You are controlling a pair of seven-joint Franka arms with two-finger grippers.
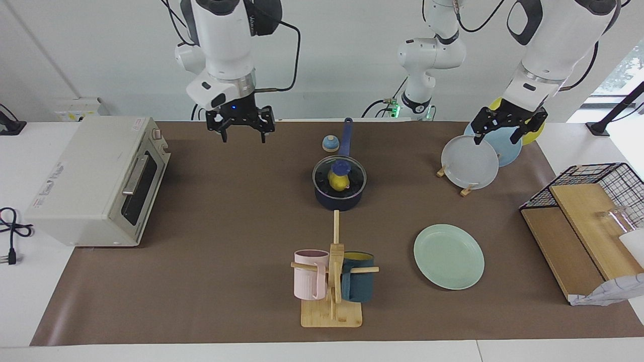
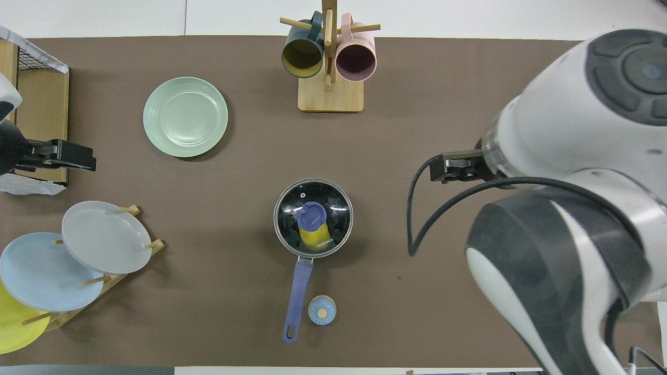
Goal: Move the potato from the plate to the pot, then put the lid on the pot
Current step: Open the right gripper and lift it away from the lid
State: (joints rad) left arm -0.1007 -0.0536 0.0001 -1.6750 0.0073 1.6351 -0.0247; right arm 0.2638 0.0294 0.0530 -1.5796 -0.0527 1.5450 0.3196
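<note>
The navy pot (image 1: 338, 202) stands mid-table with its long handle toward the robots; it also shows in the overhead view (image 2: 297, 291). The glass lid (image 1: 352, 176) with its blue knob sits on the pot (image 2: 289, 208). The yellow potato (image 1: 338, 182) lies inside, seen through the glass (image 2: 312, 238). The mint-green plate (image 1: 449, 256) lies bare, farther from the robots, toward the left arm's end (image 2: 185, 116). My right gripper (image 1: 243, 137) is open and empty, up in the air near the toaster oven. My left gripper (image 1: 496, 138) is open and empty over the upright plates.
A toaster oven (image 1: 95, 181) stands at the right arm's end. A wooden mug rack (image 1: 332, 281) with a pink and a teal mug stands farther out than the pot. A small bell (image 1: 330, 143) sits beside the pot handle. A plate rack (image 1: 470, 161) and a wire basket (image 1: 593, 201) are at the left arm's end.
</note>
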